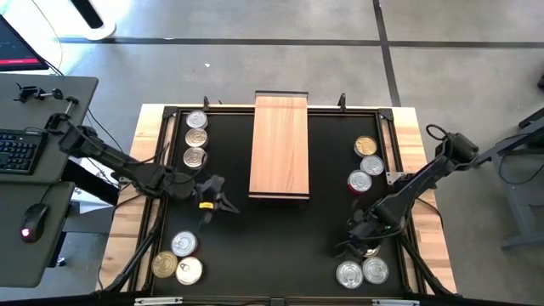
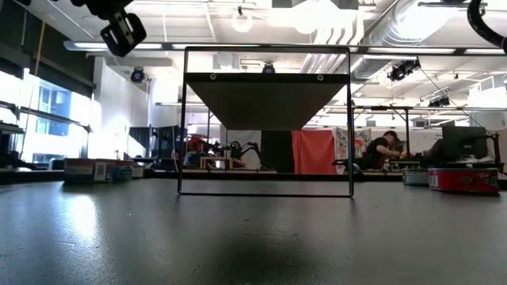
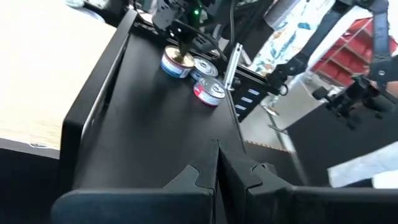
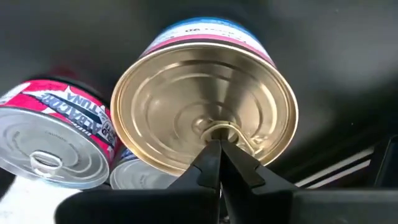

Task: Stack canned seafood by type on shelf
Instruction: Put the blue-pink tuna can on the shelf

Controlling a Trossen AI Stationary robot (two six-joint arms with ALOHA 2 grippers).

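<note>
Pressed together on the pull tab of a gold-lidded tin (image 4: pixel 202 127), the right gripper (image 4: pixel 219 149) pinches it near the table's front right, likely to lift it toward the shelf (image 1: pixel 280 146), which lies bare at the table's middle. Two silver-lidded tins (image 1: pixel 361 271) sit just beside it, one red-labelled. Twelve tins show overall, in four groups of three near the corners, seemingly pre-sorted. The left gripper (image 1: pixel 223 204) hovers left of the shelf, fingers together, holding nothing.
</note>
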